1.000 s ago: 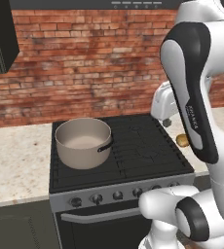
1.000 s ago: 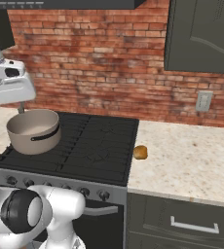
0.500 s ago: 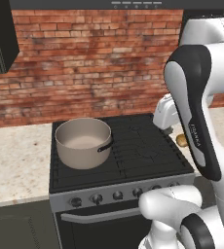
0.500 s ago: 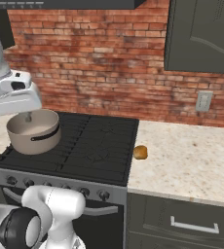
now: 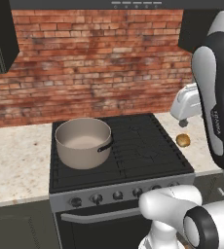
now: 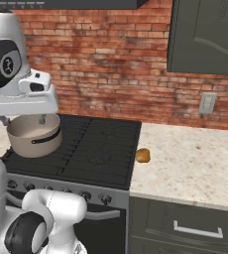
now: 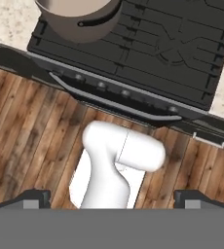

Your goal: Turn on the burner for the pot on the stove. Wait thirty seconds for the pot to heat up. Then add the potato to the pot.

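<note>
My claw [image 7: 112, 197] is spread wide and holds nothing — its two dark tips sit far apart at the bottom of my hand view, high above the wooden floor [image 7: 21, 131] in front of the stove [image 7: 148, 53]. Looking down from there, the pot [image 7: 77, 17] lies ahead of the claw on the stove's front left burner, its dark handle turned toward the knobs [image 7: 102, 85]. The potato [image 5: 183, 140] rests on the speckled counter [image 6: 195, 158] just right of the stove — well apart from the pot and from my claw.
</note>
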